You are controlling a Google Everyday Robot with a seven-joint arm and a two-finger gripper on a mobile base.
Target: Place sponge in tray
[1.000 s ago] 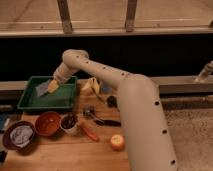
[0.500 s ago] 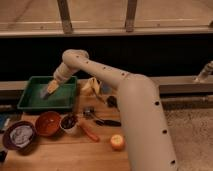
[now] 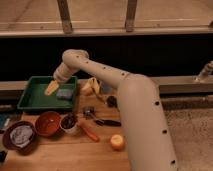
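A green tray (image 3: 30, 102) stands at the back left of the wooden table. A grey-blue sponge (image 3: 63, 93) lies flat inside it, towards its right side. My gripper (image 3: 51, 87), with yellowish tips, hangs low over the middle of the tray, just left of the sponge and apart from it. The white arm (image 3: 125, 95) reaches in from the right and bends down over the tray.
A banana (image 3: 91, 86) lies right of the tray. In front are a red bowl (image 3: 48, 123), a dark bowl with a cloth (image 3: 20, 136), a white cup (image 3: 69, 124), an orange stick (image 3: 90, 132), an orange fruit (image 3: 118, 142) and small dark items (image 3: 109, 122).
The sponge was at the gripper's left tip before; now it lies on the tray floor to the gripper's right. The gripper has stayed in place over the tray.
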